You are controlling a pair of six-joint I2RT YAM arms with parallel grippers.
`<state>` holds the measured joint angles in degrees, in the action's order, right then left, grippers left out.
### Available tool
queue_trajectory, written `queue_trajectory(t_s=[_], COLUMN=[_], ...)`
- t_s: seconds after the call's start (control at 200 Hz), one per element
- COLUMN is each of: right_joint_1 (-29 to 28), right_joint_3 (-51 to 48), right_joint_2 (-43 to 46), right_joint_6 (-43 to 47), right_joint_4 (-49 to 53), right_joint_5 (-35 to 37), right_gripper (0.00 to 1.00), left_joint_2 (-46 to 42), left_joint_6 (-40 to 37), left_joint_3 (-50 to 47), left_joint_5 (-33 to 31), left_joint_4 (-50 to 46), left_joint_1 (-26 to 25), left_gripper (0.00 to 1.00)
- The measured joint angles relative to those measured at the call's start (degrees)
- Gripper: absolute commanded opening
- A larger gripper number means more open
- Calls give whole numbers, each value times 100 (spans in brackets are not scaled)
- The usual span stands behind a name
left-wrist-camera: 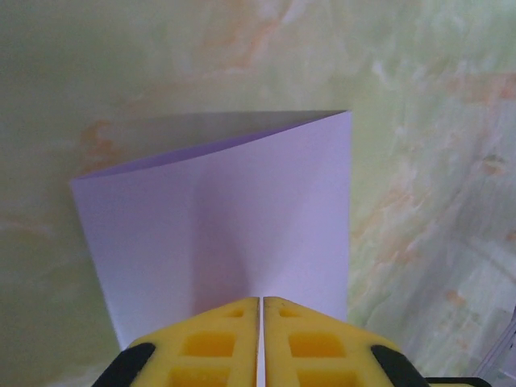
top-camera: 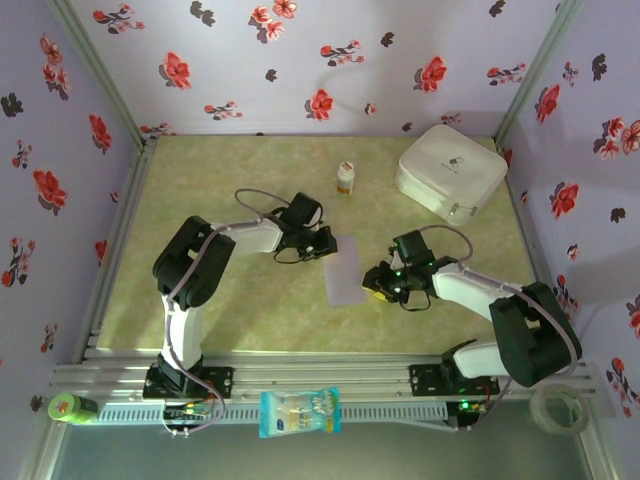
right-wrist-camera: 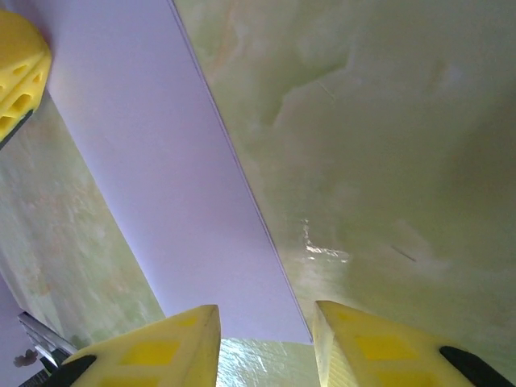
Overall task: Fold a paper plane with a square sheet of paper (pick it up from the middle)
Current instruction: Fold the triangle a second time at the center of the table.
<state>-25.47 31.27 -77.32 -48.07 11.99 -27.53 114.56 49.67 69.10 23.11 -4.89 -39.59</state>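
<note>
Left wrist cam: left gripper [left-wrist-camera: 261, 343] is shut over the half-folded square sheet of paper [left-wrist-camera: 234, 234] ahead of it. The right gripper [right-wrist-camera: 266, 322] is parted, holding nothing, so I reckon the fold might spring open.

No legible text, white case [top-camera: 450, 170] logo blurred, snack packet [top-camera: 299, 412] print unreadable

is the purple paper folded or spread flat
Folded: the paper is a narrow rectangle, two layers gaping at one edge.

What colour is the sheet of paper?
The paper is plain pale lavender; left wrist view shows it best.
</note>
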Motion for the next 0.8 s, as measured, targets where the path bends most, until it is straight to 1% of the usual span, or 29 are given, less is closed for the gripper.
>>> queue_trajectory(t_s=[0.115,0.345,0.565,0.795], right_joint_1=[0,0,0,74], right_joint_3=[-66,-103,-103,-101], right_joint_2=[39,48,26,-245], right_joint_6=[2,0,-122,-302], right_joint_4=[13,13,-234,-717], right_joint_5=[-122,-350,-575,-737], right_gripper=[39,42,42,42], left_joint_2=[24,17,17,17], left_joint_6=[85,210,229,111], left_joint_3=[-271,-479,-501,-496], left_joint_5=[28,133,138,160], left_joint_4=[227,704,772,769], left_joint_1=[13,39,39,39], left_gripper=[10,10,10,10])
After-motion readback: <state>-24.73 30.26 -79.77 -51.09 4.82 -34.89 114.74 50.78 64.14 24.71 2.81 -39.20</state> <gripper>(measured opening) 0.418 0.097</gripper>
